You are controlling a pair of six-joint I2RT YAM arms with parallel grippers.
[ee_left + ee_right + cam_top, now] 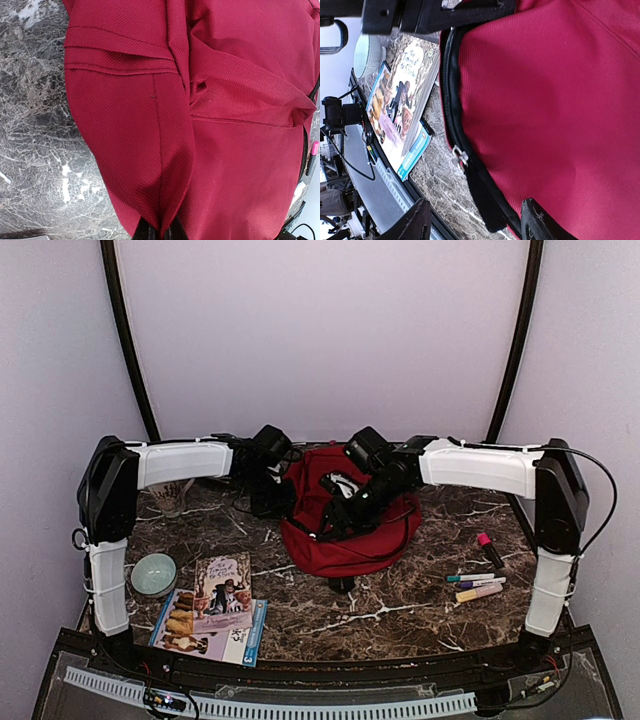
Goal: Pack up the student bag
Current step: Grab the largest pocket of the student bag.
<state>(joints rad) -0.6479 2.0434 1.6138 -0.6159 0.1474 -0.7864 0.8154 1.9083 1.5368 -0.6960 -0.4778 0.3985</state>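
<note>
Left wrist: our left gripper (156, 231) pinches a fold of the soft, floppy bag (235, 165). We judge its zipper rim (451, 100), straddled by our wide-open right gripper (476, 222), a firmer hold.

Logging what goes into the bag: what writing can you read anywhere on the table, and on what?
"The Taming of the Shrew": cover of the top book, in curly script; this is my best reading.
lower books: the print is too small to read.
markers: any labels are too blurred to read.
bag: no writing shows.
</note>
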